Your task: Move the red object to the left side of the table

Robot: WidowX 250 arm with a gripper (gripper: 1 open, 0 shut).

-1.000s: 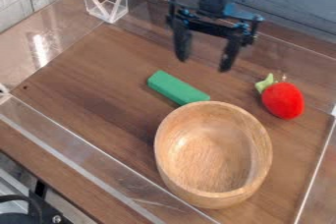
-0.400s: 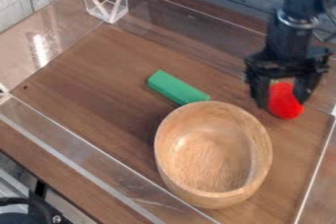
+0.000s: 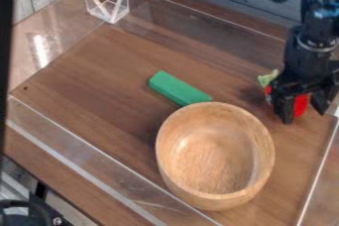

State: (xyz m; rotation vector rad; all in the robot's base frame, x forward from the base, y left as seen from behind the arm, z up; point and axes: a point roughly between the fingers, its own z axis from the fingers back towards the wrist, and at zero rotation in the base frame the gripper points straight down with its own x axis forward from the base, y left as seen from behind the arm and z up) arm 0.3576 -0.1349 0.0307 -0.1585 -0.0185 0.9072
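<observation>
The red object, a small strawberry-like toy with a green leafy top, lies near the right edge of the dark wood-grain table. My gripper points straight down over it and stands open. One dark finger is on each side of the toy, which shows red in the gap between them. The fingers reach down close to the tabletop. Whether they touch the toy I cannot tell.
A large wooden bowl sits at the front, just left of the gripper. A green rectangular block lies behind the bowl. A clear acrylic stand is at the back left. Low clear walls border the table.
The gripper has travelled from the back middle to the right edge, sunk down around the red object and rolled its wrist. Its jaws stayed open. The toy, bowl and block have not moved.
</observation>
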